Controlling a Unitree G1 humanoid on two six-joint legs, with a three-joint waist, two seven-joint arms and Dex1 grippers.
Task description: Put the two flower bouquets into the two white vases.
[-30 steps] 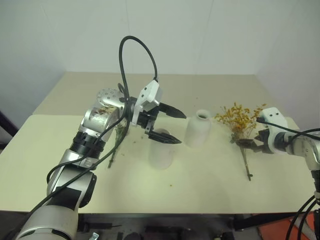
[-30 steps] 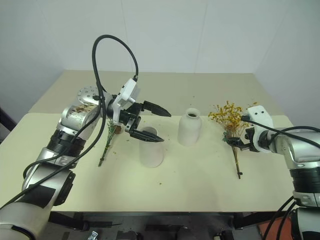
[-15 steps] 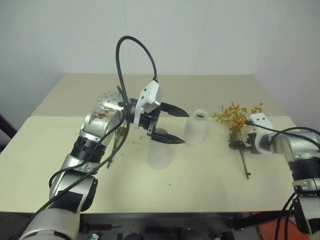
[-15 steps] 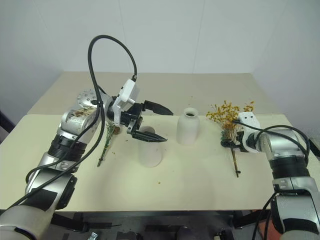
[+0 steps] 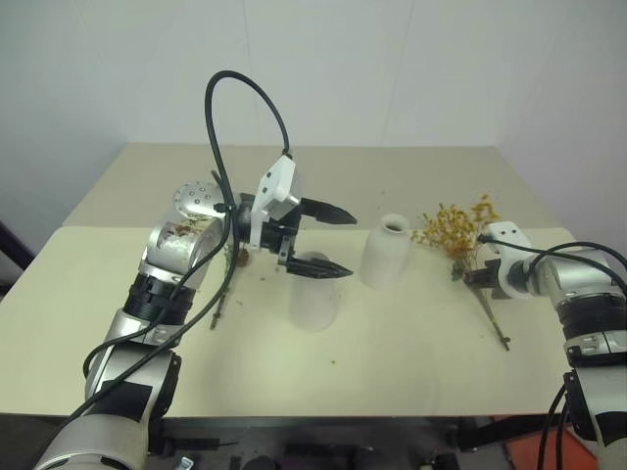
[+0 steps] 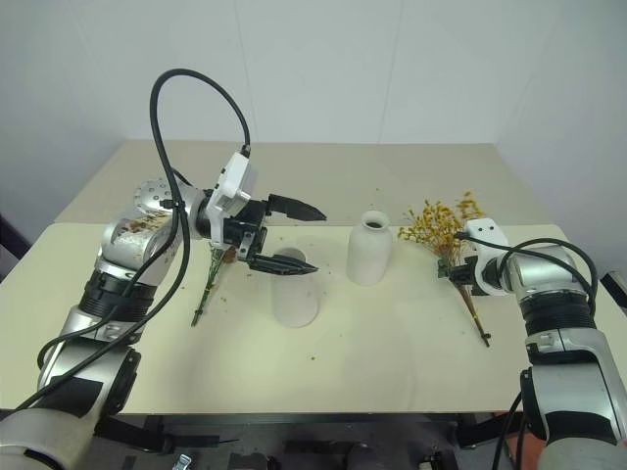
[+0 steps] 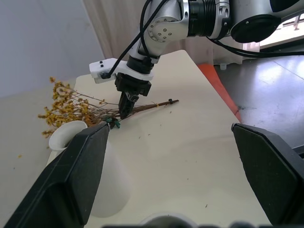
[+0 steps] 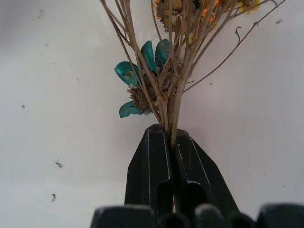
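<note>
The yellow bouquet (image 5: 456,227) lies at the table's right, and my right gripper (image 5: 477,277) is shut on its thin brown stems (image 8: 166,95) just below a teal-petalled flower. Its stem end trails on the table toward the front. On the left the grey-green sprig bouquet (image 5: 227,284) lies flat, behind my left arm. The cone vase (image 5: 313,292) stands in the middle, with the bottle vase (image 5: 385,252) to its right. My left gripper (image 5: 350,245) hovers open just above the cone vase's mouth, pointing right, with nothing in it.
The cream table (image 5: 392,352) carries small flower crumbs around the vases. A black cable (image 5: 240,108) loops high above my left arm. The table's right edge runs close behind my right wrist.
My right gripper has moved in and closed on the yellow bouquet's stems, and the bunch has swung so its stem end lies further right. The left gripper stays open over the cone vase.
</note>
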